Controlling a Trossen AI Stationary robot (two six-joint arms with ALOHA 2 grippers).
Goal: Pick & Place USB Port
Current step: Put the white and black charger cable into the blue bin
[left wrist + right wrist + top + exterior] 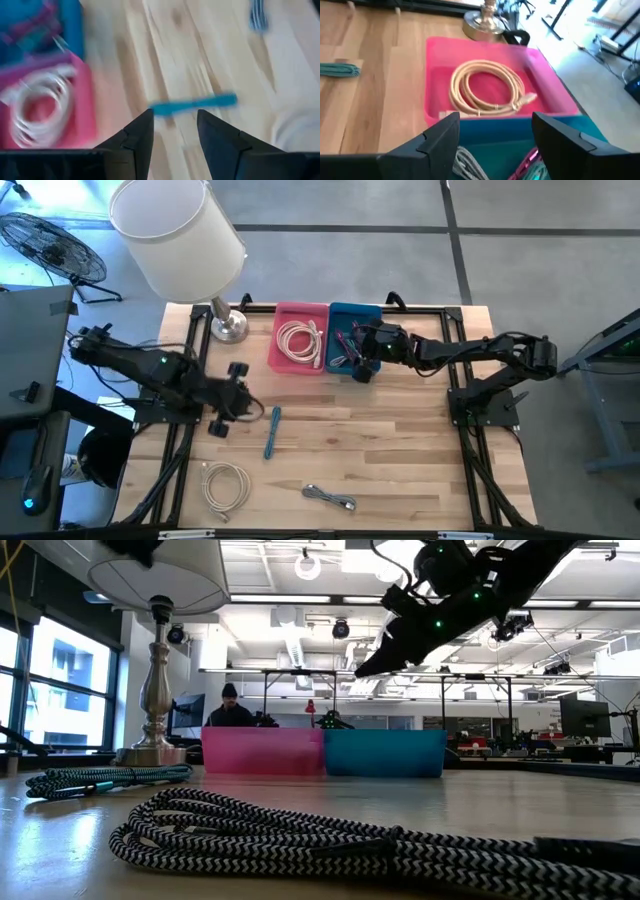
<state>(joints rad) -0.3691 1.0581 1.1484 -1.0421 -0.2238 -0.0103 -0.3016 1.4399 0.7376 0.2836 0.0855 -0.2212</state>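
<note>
Braided black-and-white cable (330,840) is lying closest to us on the desk (400,450). We are seeing the right gripper (352,352) hanging wide and empty over the blue bin (340,318) holding cables; the pink bin (300,315) at its nine o'clock is holding a cream cable (300,338). Our left gripper (172,131), part open and empty, is hovering near the teal cable (272,432).

Bare wood mid-table (390,430), lamp (180,235) crowding the far-left corner, bins' walls (326,340) blocking low passes.
</note>
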